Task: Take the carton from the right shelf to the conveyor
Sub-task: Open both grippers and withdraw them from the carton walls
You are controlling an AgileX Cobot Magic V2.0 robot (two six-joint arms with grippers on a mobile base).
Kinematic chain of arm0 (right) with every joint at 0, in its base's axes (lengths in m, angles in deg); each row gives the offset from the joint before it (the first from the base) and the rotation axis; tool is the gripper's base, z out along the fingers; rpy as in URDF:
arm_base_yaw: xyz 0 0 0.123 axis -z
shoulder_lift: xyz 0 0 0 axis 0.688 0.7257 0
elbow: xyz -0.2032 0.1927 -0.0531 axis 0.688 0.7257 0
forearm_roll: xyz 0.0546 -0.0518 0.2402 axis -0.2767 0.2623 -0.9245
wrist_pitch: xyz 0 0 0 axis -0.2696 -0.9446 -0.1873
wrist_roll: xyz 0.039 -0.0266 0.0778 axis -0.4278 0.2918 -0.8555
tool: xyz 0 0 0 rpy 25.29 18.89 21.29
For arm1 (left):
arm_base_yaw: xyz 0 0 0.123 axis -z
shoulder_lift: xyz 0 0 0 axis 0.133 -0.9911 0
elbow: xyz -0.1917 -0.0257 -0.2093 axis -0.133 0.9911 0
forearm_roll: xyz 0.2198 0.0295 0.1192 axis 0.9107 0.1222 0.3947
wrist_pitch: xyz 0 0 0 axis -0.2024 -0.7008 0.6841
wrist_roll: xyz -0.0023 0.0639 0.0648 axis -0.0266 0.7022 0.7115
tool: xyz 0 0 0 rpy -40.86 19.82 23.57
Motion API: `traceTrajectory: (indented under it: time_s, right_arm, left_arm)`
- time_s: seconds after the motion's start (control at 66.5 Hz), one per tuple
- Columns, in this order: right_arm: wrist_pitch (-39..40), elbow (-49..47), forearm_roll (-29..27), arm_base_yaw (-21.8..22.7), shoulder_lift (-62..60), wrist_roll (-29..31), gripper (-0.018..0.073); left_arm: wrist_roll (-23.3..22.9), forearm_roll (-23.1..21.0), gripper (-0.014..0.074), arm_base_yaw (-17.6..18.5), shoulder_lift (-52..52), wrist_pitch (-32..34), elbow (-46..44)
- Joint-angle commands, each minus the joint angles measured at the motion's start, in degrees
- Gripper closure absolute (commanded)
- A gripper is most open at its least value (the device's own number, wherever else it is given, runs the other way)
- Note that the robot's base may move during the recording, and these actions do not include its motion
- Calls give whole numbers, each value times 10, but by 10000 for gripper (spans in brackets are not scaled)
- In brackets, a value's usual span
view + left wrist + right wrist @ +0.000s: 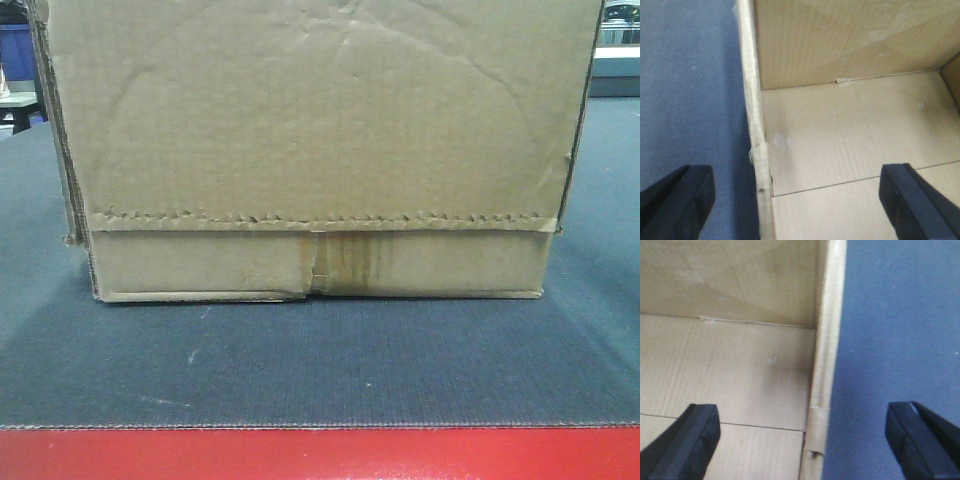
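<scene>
Brown corrugated cardboard carton [320, 130] rests on the dark grey textured conveyor belt [300, 370]; left gripper [795, 202] and right gripper [805, 440] straddle its side walls, jaws spread, probably because delivery is done.

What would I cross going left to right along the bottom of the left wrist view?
One finger of the left gripper → conveyor belt → the carton wall's top edge → the carton's inner floor → the gripper's other finger.

The carton [320, 130] is matt, creased corrugated cardboard; the conveyor [320, 370] is matt, rough-textured.
</scene>
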Motion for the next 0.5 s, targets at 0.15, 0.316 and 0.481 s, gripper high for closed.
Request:
traceTrajectory:
  time_s: [0.15,0.316,0.481]
  right_arm:
    - [-10,-6,10,1,-71,5,67]
    - [-25,-4,44,1,-126,5,379]
    - [-45,26,87,11,-179,4,640]
  left_arm:
    - [-1,1,215,2,79,-24,-7]
    - [-1,39,457,2,148,-59,-7]
    - [-1,91,606,2,217,-69,21]
